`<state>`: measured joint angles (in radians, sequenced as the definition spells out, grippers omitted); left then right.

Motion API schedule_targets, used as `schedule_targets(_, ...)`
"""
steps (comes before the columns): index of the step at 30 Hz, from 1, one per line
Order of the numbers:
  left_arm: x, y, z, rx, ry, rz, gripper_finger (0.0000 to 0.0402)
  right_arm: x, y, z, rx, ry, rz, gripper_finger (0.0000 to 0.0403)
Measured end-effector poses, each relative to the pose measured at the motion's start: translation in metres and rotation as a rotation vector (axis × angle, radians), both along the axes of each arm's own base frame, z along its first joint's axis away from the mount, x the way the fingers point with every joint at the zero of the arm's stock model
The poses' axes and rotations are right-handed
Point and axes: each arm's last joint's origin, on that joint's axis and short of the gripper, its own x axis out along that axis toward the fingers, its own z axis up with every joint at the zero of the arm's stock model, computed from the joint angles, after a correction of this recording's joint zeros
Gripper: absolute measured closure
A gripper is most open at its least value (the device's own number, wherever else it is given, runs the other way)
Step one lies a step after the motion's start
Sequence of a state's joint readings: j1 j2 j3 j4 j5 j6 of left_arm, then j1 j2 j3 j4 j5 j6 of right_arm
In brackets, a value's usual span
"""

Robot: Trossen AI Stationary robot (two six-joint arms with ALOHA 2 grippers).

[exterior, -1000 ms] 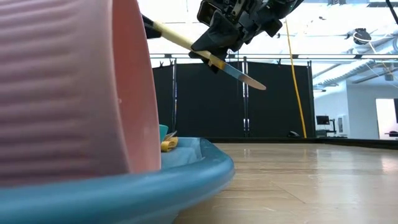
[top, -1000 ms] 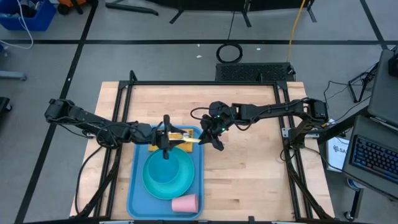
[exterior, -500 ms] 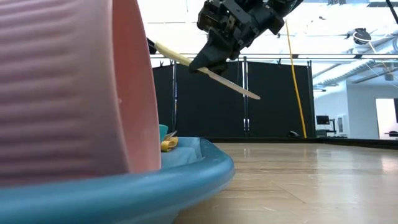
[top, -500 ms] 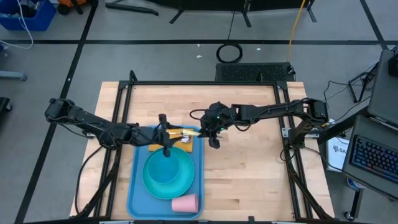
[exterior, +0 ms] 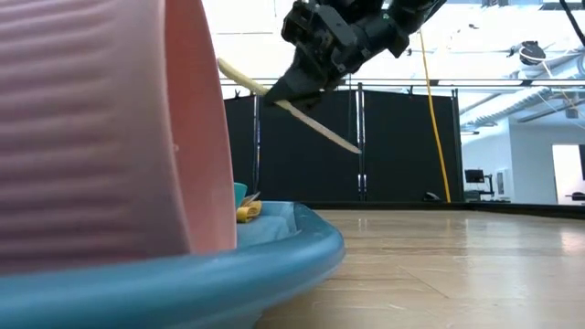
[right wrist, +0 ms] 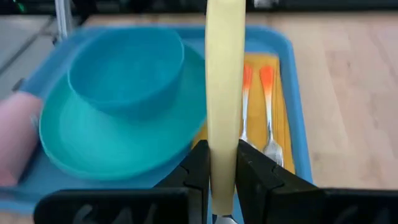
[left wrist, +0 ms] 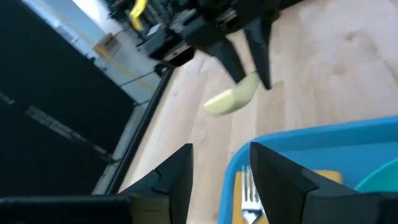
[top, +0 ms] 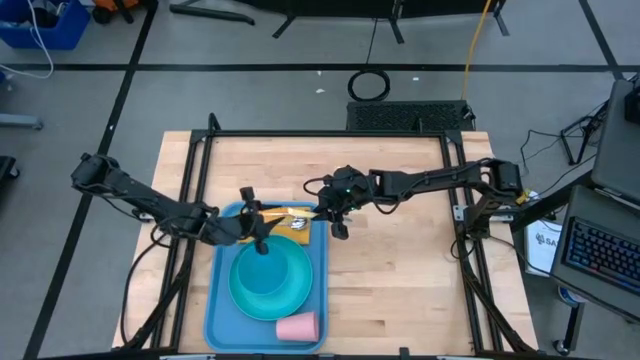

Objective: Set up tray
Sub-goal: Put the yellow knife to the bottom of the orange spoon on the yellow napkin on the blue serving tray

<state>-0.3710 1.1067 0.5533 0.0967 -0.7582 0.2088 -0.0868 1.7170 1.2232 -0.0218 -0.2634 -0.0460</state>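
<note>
Right wrist view shows forks point(right wrist: 268, 118) (two, seemingly).

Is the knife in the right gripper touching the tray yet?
Apart. In the low view, the knife, clamped in the right gripper, hangs well above the tray rim, with dark backdrop showing between them.

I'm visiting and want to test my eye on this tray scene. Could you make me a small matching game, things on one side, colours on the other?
Things:
1. tray
2. cup
3. knife handle held in the right gripper
4. plate

Colours:
a. pink
b. pale yellow
c. turquoise
d. light blue

Pairs: 1-d, 2-a, 3-b, 4-c
</note>
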Motion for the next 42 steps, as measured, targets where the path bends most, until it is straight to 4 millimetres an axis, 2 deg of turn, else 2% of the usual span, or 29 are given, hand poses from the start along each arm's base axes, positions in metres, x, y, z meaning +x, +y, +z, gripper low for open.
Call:
schedule_targets(3, -0.009, 0.000, 0.003, 0.003, -0.006, 0.054, 0.0241, 0.007, -0.003, -0.005, 0.001, -0.015, -0.007, 0.0362)
schedule_targets(7, -0.019, 0.001, 0.013, -0.069, -0.097, 0.136, 0.0248, 0.011, -0.006, -0.022, 0.002, 0.035, -0.018, 0.0362)
schedule_targets(10, -0.023, 0.004, 0.021, -0.201, -0.205, 0.188, 0.0259, 0.013, -0.007, -0.025, -0.053, 0.030, -0.043, 0.0362)
schedule_targets(16, -0.028, 0.019, 0.027, -0.573, -0.423, 0.342, 0.0270, 0.017, -0.005, -0.032, -0.306, 0.037, -0.094, 0.0362)
schedule_targets(21, -0.024, 0.027, 0.026, -0.734, -0.427, 0.326, 0.0268, 0.017, -0.003, -0.029, -0.451, 0.029, -0.112, 0.0362)
schedule_targets(30, -0.018, 0.043, 0.024, -1.092, -0.427, 0.322, 0.0268, 0.020, 0.003, -0.024, -0.590, -0.016, -0.104, 0.0362)
schedule_targets(34, -0.017, 0.048, 0.023, -1.185, -0.414, 0.316, 0.0268, 0.021, 0.013, -0.024, -0.598, -0.023, -0.073, 0.0362)
schedule_targets(42, -0.016, 0.050, 0.020, -1.265, -0.381, 0.331, 0.0268, 0.023, 0.022, -0.021, -0.648, -0.066, -0.062, 0.0362)
